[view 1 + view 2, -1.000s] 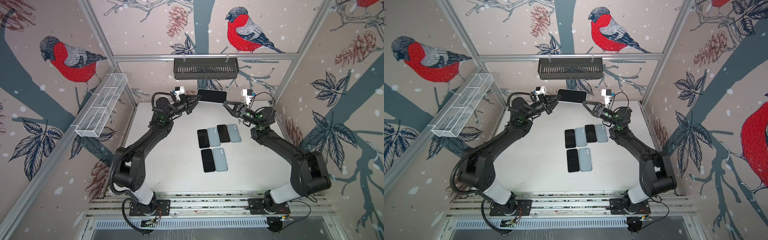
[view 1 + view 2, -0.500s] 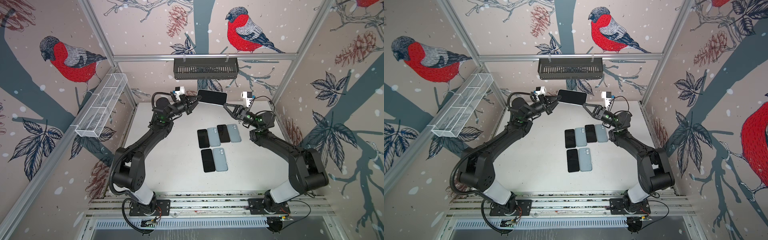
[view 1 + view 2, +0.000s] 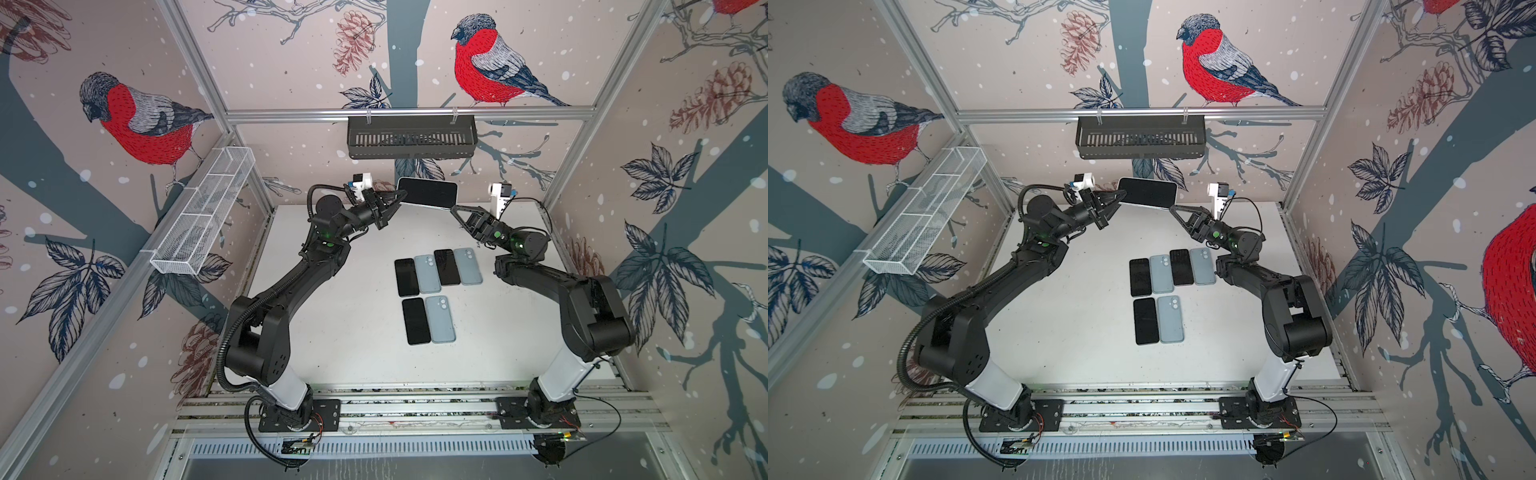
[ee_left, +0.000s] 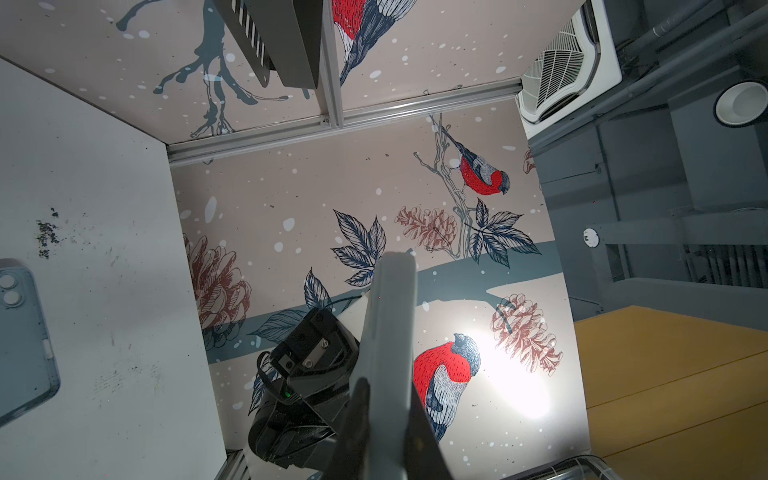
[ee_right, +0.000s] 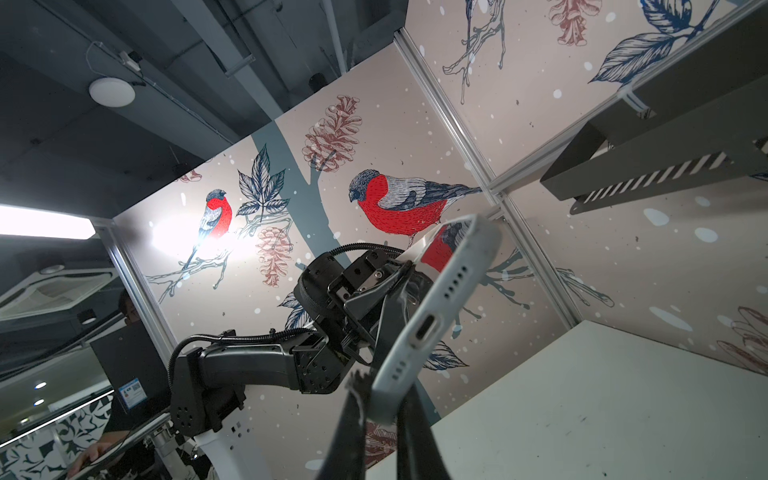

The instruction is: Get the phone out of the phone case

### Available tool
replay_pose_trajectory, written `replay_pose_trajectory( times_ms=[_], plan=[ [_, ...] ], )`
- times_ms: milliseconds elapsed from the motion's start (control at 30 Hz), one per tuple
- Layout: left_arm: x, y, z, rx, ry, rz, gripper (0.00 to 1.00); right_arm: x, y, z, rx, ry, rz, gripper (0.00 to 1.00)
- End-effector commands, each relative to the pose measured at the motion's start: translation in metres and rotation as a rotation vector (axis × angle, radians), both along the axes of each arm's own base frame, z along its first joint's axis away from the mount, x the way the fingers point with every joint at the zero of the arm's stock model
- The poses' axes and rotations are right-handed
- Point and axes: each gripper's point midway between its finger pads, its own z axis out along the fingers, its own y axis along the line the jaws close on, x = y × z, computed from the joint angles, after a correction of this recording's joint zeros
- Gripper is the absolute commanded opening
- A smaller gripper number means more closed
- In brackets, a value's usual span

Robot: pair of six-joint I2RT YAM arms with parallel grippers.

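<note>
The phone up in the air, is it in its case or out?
In. A pale case wraps the edge of the phone, port holes showing; the left gripper and right gripper pinch its ends.

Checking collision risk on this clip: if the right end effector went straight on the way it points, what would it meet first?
The cased phone: the right end effector is closed on its near end. Beyond it, roughly along that line, sits the left end effector, though depth is unclear.
</note>
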Motion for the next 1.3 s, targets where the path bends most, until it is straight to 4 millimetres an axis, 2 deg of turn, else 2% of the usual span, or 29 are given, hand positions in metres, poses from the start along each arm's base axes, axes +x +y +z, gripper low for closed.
replay_pose_trajectory(
  times_ms=[0, 267, 400, 500, 533, 600, 633, 700, 733, 767, 833, 933, 1033, 1267],
  plan=[
    [-0.036, -0.013, 0.013, -0.016, -0.001, -0.175, 0.00, -0.029, -0.004, 0.019, 0.007, -0.324, -0.024, 0.00],
    [-0.028, -0.008, 0.041, -0.121, -0.025, -0.190, 0.00, -0.037, -0.005, 0.017, 0.003, -0.331, -0.034, 0.04],
    [-0.026, -0.011, 0.048, -0.123, -0.042, -0.210, 0.00, -0.039, -0.006, 0.019, 0.003, -0.341, -0.045, 0.05],
    [-0.026, -0.010, 0.046, -0.110, -0.041, -0.210, 0.00, -0.035, -0.010, 0.024, 0.009, -0.340, -0.075, 0.05],
    [-0.025, -0.007, 0.046, -0.114, -0.040, -0.204, 0.00, -0.031, -0.012, 0.025, 0.006, -0.325, -0.089, 0.12],
    [-0.023, -0.002, 0.046, -0.116, -0.046, -0.188, 0.00, -0.030, -0.020, 0.029, 0.011, -0.306, -0.125, 0.38],
    [-0.023, 0.000, 0.047, -0.111, -0.050, -0.180, 0.00, -0.030, -0.025, 0.031, 0.017, -0.295, -0.147, 0.47],
    [-0.022, 0.002, 0.048, -0.101, -0.062, -0.172, 0.00, -0.027, -0.030, 0.035, 0.008, -0.260, -0.174, 0.56],
    [-0.022, 0.002, 0.048, -0.099, -0.067, -0.169, 0.00, -0.019, -0.031, 0.037, -0.005, -0.207, -0.189, 0.60],
    [-0.022, 0.002, 0.048, -0.100, -0.068, -0.166, 0.00, -0.002, -0.030, 0.035, -0.030, -0.091, -0.204, 0.61],
    [-0.021, 0.002, 0.046, -0.102, -0.069, -0.167, 0.00, 0.006, -0.021, 0.034, -0.086, -0.006, -0.175, 0.61],
    [-0.018, 0.002, 0.044, -0.108, -0.064, -0.164, 0.00, -0.009, -0.008, 0.043, -0.083, -0.019, -0.117, 0.63],
    [-0.016, 0.001, 0.043, -0.109, -0.061, -0.164, 0.00, -0.014, -0.001, 0.046, -0.070, -0.011, -0.098, 0.64],
    [-0.014, 0.000, 0.046, -0.112, -0.068, -0.166, 0.00, -0.016, -0.003, 0.043, -0.025, -0.014, -0.099, 0.57]
  ],
)
